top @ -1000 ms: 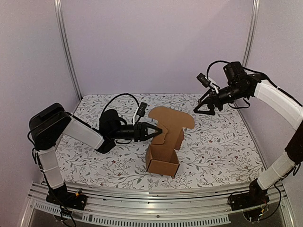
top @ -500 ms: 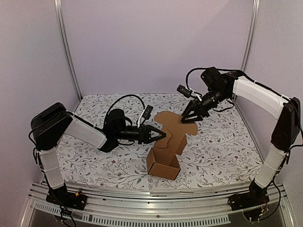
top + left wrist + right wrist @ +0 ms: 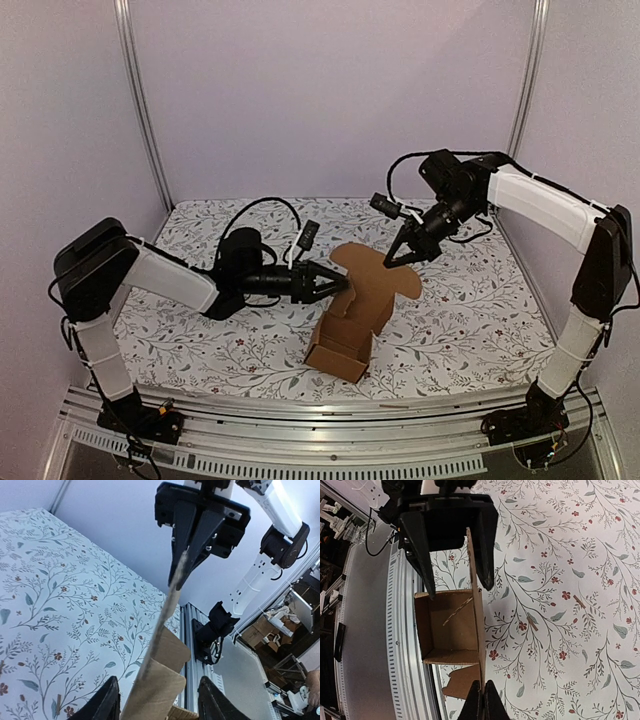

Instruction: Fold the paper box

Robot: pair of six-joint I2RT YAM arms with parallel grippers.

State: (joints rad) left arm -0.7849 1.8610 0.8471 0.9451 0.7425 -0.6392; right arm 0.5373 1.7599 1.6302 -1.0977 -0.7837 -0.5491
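Observation:
The paper box (image 3: 342,345), brown cardboard, stands open on the flowered cloth near the table's front middle, its lid flap (image 3: 378,278) raised upright. My right gripper (image 3: 391,261) is shut on the flap's far top edge; the right wrist view shows its fingers (image 3: 482,686) pinching the thin cardboard edge above the box's open cavity (image 3: 449,625). My left gripper (image 3: 343,285) is open, its fingers straddling the flap's left edge without pressing it. In the left wrist view the flap (image 3: 165,655) runs between my spread left gripper (image 3: 158,681) and up to the right gripper (image 3: 181,575).
The flowered cloth (image 3: 470,300) covers the table. A metal rail (image 3: 330,415) runs along the near edge below the box. Upright frame posts (image 3: 140,100) stand at the back corners, with plain walls behind.
The right arm swung in from the back right and closed on the lid flap's top edge. The left gripper opened, releasing the flap. The box shifted slightly toward the front.

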